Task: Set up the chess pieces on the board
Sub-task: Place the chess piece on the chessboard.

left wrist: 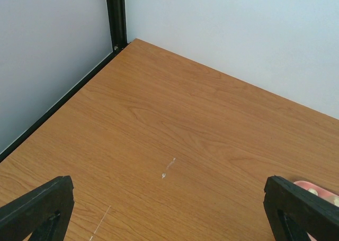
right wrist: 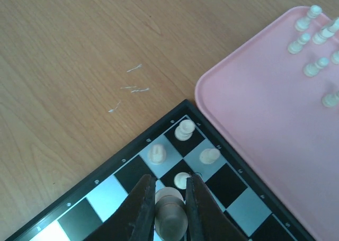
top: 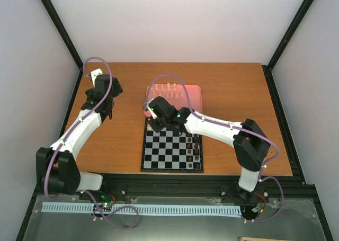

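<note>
The right end effector (right wrist: 169,196) is pinching one cream chess piece (right wrist: 170,215) over the corner of the board (right wrist: 103,198), beside four placed pieces (right wrist: 185,130). Next it is probably needing a free square, slow lowering, then letting go. The left end effector (left wrist: 169,206) is gaping wide above the worktop (left wrist: 159,119).

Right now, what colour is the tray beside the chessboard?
The tray is plain pink, seen best in the right wrist view.

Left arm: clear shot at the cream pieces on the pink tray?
Likely yes: left gripper is open and empty, with only bare table between it and the pink tray. The right gripper, shut on a piece over the board corner nearby, might crowd it.
</note>
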